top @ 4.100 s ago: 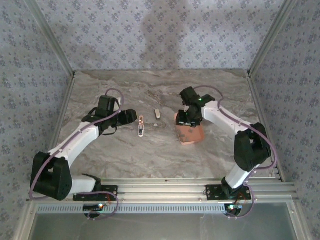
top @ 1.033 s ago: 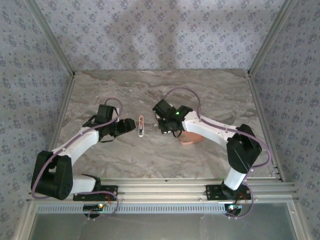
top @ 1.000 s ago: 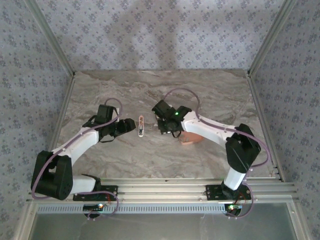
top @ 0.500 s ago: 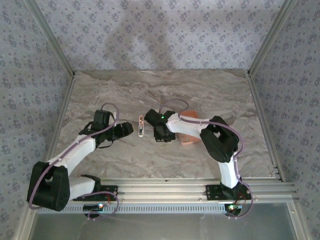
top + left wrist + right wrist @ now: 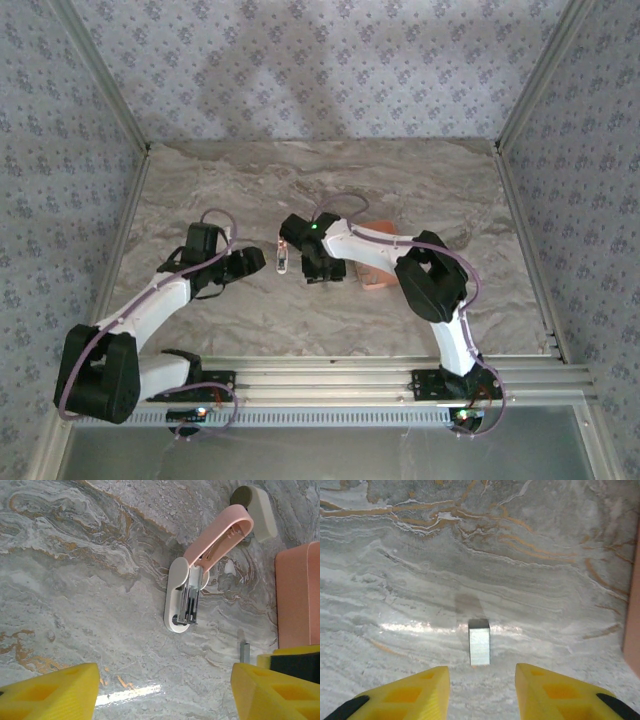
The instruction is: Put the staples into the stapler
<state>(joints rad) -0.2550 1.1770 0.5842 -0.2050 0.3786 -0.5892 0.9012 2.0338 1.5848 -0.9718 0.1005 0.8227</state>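
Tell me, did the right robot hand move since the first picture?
Yes. The right gripper has swung left, off the orange tray, toward the stapler.

We see a pale pink and white stapler (image 5: 197, 572), silver-grey staples (image 5: 479, 642), a salmon tray (image 5: 300, 595), yellow fingers (image 5: 405, 695), white-and-black arms (image 5: 160, 290), a grey marble table (image 5: 395, 555) veined with orange, and pale blue wallpaper (image 5: 320, 70) dotted with small flowers

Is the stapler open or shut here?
Open: the stapler has its pink top swung away from the white base, leaving the metal rail exposed.
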